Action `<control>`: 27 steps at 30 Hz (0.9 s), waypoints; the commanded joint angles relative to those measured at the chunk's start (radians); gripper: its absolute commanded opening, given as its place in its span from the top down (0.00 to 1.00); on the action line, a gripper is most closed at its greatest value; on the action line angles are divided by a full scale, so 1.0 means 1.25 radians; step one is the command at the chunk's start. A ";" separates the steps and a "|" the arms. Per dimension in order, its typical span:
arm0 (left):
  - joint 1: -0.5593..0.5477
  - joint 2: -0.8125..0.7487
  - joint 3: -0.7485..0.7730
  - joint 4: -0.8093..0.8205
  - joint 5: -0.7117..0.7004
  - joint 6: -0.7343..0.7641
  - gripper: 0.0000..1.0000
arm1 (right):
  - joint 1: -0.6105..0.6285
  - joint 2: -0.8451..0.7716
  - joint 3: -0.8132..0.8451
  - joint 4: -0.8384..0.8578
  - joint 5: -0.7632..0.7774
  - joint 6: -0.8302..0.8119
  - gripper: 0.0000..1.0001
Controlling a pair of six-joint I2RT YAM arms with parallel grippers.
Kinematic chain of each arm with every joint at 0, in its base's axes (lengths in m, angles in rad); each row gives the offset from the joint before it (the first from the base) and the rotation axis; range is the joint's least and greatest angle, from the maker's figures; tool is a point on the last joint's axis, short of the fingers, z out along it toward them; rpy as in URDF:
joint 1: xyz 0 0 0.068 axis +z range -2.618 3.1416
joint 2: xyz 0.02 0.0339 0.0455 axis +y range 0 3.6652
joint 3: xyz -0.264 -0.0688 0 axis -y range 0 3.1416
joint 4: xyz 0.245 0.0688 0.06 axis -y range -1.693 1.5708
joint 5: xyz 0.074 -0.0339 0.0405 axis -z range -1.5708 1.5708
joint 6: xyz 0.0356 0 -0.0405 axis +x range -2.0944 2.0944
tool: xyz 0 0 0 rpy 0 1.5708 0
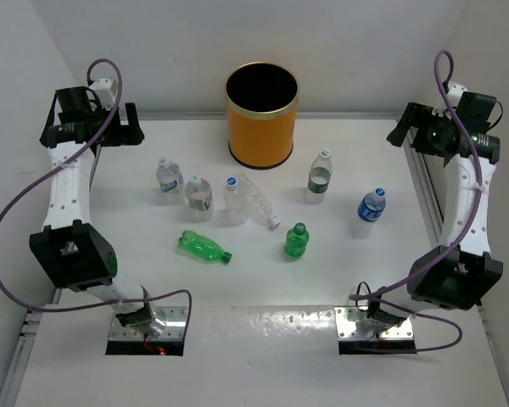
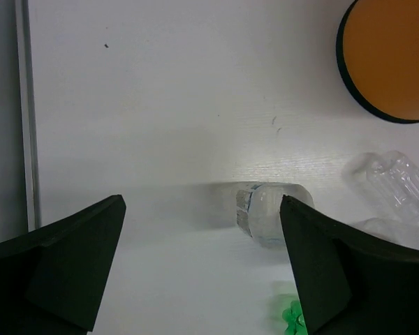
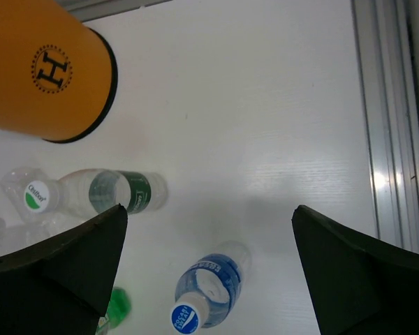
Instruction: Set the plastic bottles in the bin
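The orange bin stands at the back centre, upright, with a dark inside. Several plastic bottles are spread on the white table in front of it: a clear one, a labelled clear one, a clear one lying down, a green-labelled one, a blue-labelled one, a green one lying down and a green one upright. My left gripper is open and empty, high at the back left. My right gripper is open and empty, high at the back right.
The left wrist view shows a clear bottle beside my right finger, and the bin. The right wrist view shows the blue-labelled bottle, the green-labelled bottle and the bin. A metal rail edges the table's right side.
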 commanded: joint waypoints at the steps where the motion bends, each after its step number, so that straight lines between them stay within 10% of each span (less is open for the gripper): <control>1: -0.025 -0.072 -0.027 0.017 0.020 0.042 0.00 | 0.003 -0.034 -0.023 -0.014 -0.051 -0.010 0.00; 27: -0.201 -0.027 -0.241 0.089 -0.126 0.020 0.22 | 0.004 -0.117 -0.160 -0.074 -0.062 -0.081 0.00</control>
